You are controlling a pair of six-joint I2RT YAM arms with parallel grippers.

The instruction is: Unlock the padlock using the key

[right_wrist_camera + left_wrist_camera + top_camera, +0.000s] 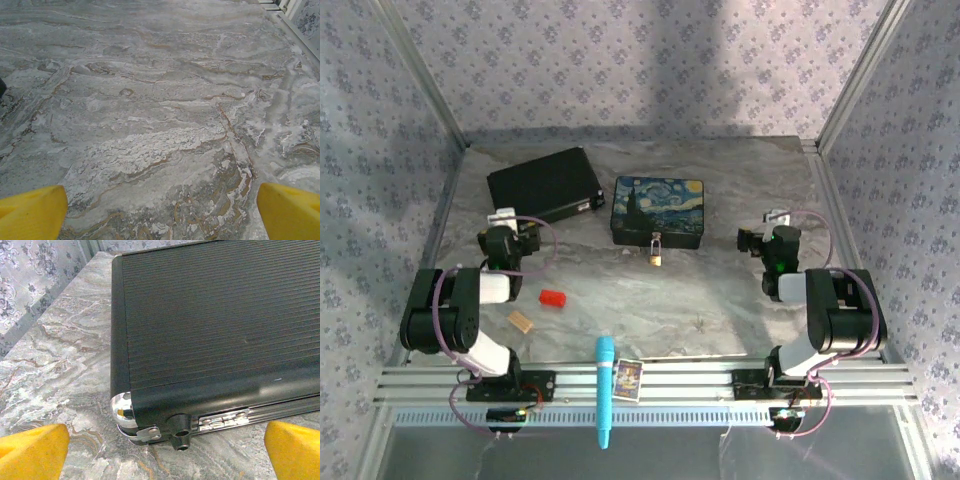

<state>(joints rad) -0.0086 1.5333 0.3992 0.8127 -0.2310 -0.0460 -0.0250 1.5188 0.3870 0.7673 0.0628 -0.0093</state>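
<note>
Seven items and two end effectors, listed from the near rail outward.

1. Blue marker: lies across the aluminium rail, behind both end effectors and between the arm bases.
2. Small printed card: on the same rail, just beside the marker on its right.
3. Tan wooden block: on the marbled desk, behind the left end effector.
4. Red block: near the tan block, behind the left end effector and slightly to its right.
5. Left end effector: jaws spread wide, holding nothing. Its yellow fingers flank the near corner of the black case without touching it.
6. Right end effector: jaws spread wide and empty, yellow fingers over bare desk.
7. Padlock: brass body, silvery shackle. It sits between the two end effectors, well apart from each, against the front wall of the painted tin. Whether a key sits in it is too small to tell.
8. Painted tin: swirling night-sky print, lid down, just beyond the padlock.
9. Black ribbed case: flat on the desk, directly ahead of the left end effector, with its chrome corner cap facing the fingers.
</note>
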